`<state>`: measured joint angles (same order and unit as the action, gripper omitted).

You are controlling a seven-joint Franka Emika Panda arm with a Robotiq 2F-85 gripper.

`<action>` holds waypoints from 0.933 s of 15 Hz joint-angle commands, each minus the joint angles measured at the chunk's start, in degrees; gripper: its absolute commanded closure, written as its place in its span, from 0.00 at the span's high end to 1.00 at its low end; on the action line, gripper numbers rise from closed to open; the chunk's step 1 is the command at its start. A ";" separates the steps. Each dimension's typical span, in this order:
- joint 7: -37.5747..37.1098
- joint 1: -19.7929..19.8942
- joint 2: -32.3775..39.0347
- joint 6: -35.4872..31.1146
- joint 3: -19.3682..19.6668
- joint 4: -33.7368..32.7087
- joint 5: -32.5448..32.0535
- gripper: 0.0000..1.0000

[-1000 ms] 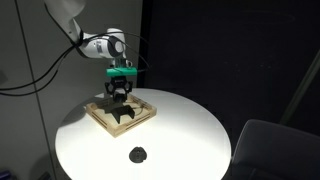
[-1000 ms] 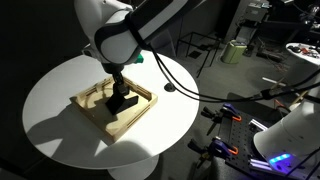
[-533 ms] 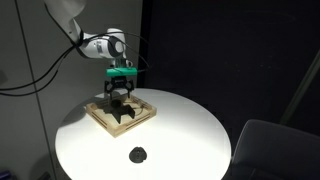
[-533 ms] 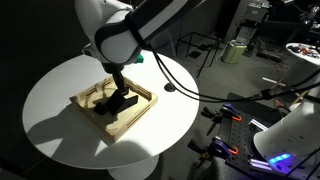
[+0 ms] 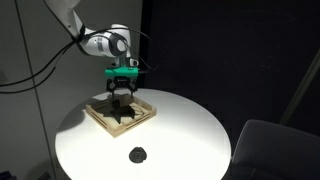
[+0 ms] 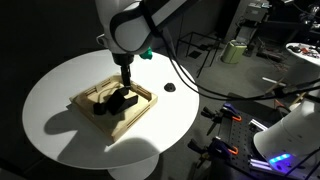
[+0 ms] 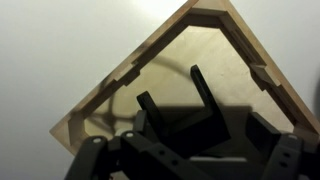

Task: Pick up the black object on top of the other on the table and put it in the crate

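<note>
1. Hovering in an exterior view over the shallow light-wood crate (image 5: 100, 117) on the round white table (image 5: 190, 130), the Robotiq gripper (image 5: 121, 98) is showing spread, empty jaws.
2. In an exterior view, the chunky matte black object (image 6: 122, 100) is sitting inside the crate, just beneath the jaws.
3. In the wrist view, the fingers (image 7: 200, 85) are standing apart; dipping lower is risking knocking the object beneath them out of place.

Ext. cams looked down mid-range at round white table (image 5: 190, 130) (image 6: 60, 90), wrist cam close over shallow light-wood square crate (image 7: 155, 42), shared by all (image 5: 96, 113) (image 6: 141, 106).
</note>
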<state>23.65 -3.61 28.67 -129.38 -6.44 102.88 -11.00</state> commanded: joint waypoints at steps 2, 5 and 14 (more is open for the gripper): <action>-6.18 2.22 -9.29 -4.01 0.92 11.51 3.90 1.00; -12.07 2.25 -13.06 -4.52 1.95 16.09 6.24 1.00; -30.69 1.07 -22.77 10.15 3.47 20.62 9.04 1.00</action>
<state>-2.50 -1.85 10.58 -124.49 -3.86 121.57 -3.12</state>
